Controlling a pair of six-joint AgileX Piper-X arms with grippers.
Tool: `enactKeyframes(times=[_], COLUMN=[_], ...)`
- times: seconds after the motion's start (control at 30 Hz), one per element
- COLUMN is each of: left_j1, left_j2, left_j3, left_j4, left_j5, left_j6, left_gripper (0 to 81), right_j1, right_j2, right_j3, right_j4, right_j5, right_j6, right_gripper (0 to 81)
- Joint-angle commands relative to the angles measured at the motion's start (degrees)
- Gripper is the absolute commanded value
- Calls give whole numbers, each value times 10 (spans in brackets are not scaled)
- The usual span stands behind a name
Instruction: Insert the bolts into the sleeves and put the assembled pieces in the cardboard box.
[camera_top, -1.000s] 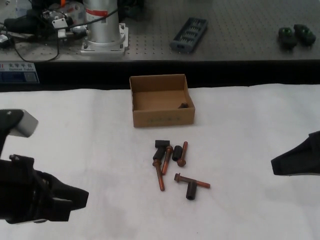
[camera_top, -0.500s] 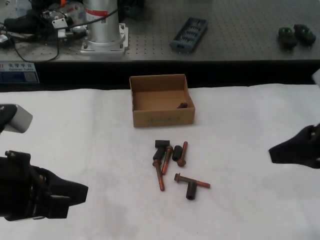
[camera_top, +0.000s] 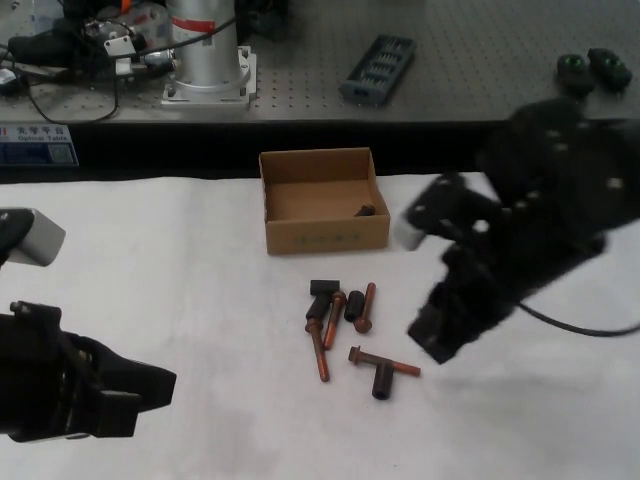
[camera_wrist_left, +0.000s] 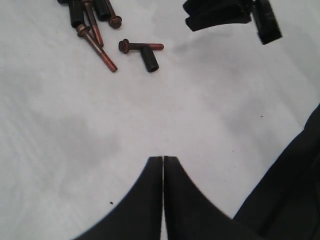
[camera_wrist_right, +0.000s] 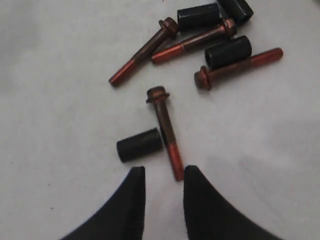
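Note:
Copper-coloured bolts and black sleeves (camera_top: 340, 305) lie loose on the white cloth in front of the cardboard box (camera_top: 325, 238). A small dark piece (camera_top: 367, 211) lies inside the box. One bolt (camera_wrist_right: 166, 127) lies apart from the pile, with a black sleeve (camera_wrist_right: 140, 145) beside it, touching or nearly so. My right gripper (camera_wrist_right: 162, 176) hovers just over this pair, open by a narrow gap, with the bolt's threaded end at the gap. In the high view the right gripper (camera_top: 432, 342) is just right of that bolt (camera_top: 385, 363). My left gripper (camera_wrist_left: 163, 167) is shut on nothing, over bare cloth at the near left.
The left arm (camera_top: 70, 395) fills the near left corner. The right arm's dark body (camera_top: 530, 220) stands over the cloth right of the box. Behind the cloth is a metal bench with a silver post (camera_top: 205, 50), a blue rack (camera_top: 378, 65) and cables.
The right arm has swung in from the right edge to just beside the lone bolt and sleeve. The left arm has hardly moved.

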Motion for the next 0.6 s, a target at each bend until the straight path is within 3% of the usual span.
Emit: enactKeyframes(times=[0.0,0.27,0.57], left_j1=[-2,-2,-2], left_j2=[-5,-5,-5], left_j3=[-1,-1,-1], left_j4=[-4,-34,-46], left_j5=[4,4,4], left_j6=[2,2,2], left_gripper=[7,7,7], right_j1=[21,53,71], right_j2=[61,132,143], right_j3=[-66,-119,-122], right_j4=[27,53,42], right_j5=[23,65,108], right_j6=[-42,-88,-121], right_gripper=[205,207,262])
